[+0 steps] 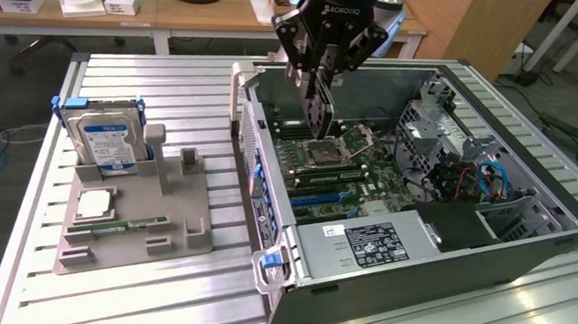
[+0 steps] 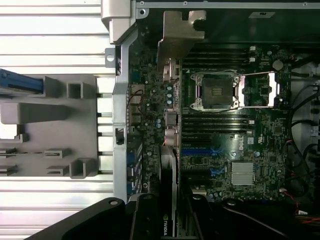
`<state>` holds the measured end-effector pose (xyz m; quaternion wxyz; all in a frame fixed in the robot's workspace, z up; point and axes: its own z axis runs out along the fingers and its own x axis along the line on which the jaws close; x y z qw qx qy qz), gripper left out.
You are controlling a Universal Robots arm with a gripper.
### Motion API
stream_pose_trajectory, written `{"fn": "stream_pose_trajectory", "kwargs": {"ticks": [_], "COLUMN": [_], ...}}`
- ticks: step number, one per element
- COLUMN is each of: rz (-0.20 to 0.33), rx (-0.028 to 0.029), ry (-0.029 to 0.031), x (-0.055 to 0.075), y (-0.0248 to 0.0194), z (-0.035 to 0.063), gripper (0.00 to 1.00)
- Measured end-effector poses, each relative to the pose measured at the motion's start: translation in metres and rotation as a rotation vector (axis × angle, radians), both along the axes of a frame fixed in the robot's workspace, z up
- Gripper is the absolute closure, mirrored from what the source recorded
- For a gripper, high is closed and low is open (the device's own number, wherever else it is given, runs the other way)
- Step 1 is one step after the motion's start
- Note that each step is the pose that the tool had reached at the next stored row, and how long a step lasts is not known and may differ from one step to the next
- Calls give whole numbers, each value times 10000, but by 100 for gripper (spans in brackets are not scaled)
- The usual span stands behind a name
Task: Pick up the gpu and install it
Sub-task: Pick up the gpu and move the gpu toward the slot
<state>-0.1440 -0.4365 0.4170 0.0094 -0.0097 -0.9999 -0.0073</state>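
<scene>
Ribbed aluminium bench [image 1: 153, 86] in a workshop, with wooden desks [image 1: 177, 16] behind its far edge. An open computer case [image 1: 541, 223] lies on its side over the half of the bench toward the exterior view's right. Its interior faces up, exposing the green motherboard [image 1: 369, 171], an empty processor socket [image 1: 355, 145] and a labelled power supply [image 1: 364, 246] at the near end.

A grey holder [image 1: 170, 222] lies near the bench edge on the exterior view's left, beside the case and apart from it. It carries an upright hard drive [image 1: 109, 140] with a blue label at its far end. A processor chip [image 1: 96, 204] lies flat in the holder, and a green memory stick [image 1: 114, 229] lies near its front.

The gripper [image 1: 319, 81] hangs over the far part of the case interior, its fingers pressed on the two faces of the gpu [image 1: 319, 115]. The gpu hangs upright below the fingers, edge-on, over the motherboard and close to the case wall that faces the holder. Its lower edge is clear of the motherboard.

In the wrist view the gripper [image 2: 167, 220] clamps the gpu [image 2: 168, 170]. The card appears as a thin strip running crosswise to the motherboard's long slots, lower in the picture than the processor socket [image 2: 217, 90], with the holder [image 2: 50, 115] beyond the case wall.
</scene>
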Motion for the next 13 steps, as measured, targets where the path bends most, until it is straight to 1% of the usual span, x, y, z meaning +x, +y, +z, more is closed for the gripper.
{"fn": "stream_pose_trajectory", "kwargs": {"ticks": [13], "rz": [0], "rx": [1], "ry": [-1], "x": [147], "y": [0], "z": [0], "gripper": [74]}}
